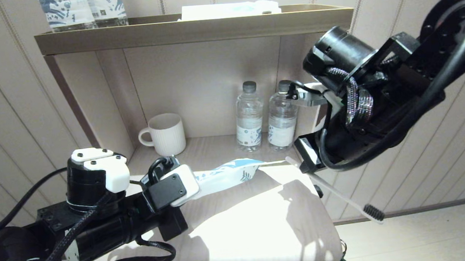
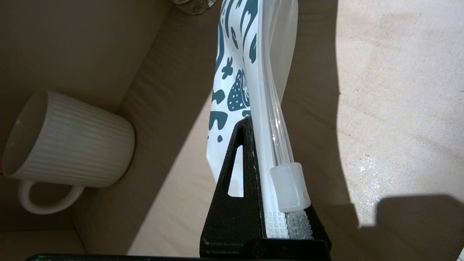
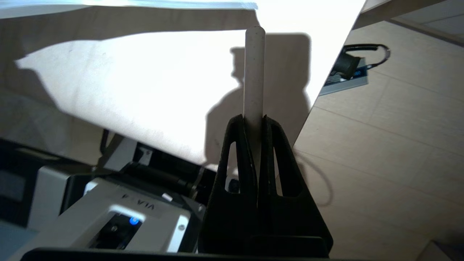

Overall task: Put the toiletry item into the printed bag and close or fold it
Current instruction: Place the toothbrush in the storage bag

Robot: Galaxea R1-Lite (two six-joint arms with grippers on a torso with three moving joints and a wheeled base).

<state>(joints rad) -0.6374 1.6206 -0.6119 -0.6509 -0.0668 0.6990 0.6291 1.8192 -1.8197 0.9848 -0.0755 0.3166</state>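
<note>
Left gripper (image 2: 261, 203) has its jaws clamped tight on the zip end of the bag (image 1: 223, 174); the clear slider (image 2: 290, 186) sits well back from the jaw tips. Only one black jaw is seen in the left wrist view, the other is hidden behind the bag. The bag runs straight out from the jaws, held off the bench (image 1: 244, 229), with teal prints on the side facing the mug (image 2: 69, 145). Its far end is cut off in the wrist view; in the head view it reaches toward the right gripper (image 1: 303, 158). Can't tell if the mouth is open.

Right gripper's jaws are pinched on the brush (image 1: 337, 195), gripping the stick partway along. The plain blunt end (image 3: 255, 65) pokes forward past the jaw tips, pointing at the bag's far end, close to it; touching or apart can't be told. The bristle head (image 1: 373, 212) trails behind the jaws, out over the floor beyond the bench edge, and does not show in the right wrist view. In the head view the arm body covers the jaws themselves.

Two bottles (image 1: 264, 117) stand in the shelf recess beyond the bag, the right one partly behind the right arm. More bottles on the top shelf (image 1: 195, 27) are cut off by the frame.
</note>
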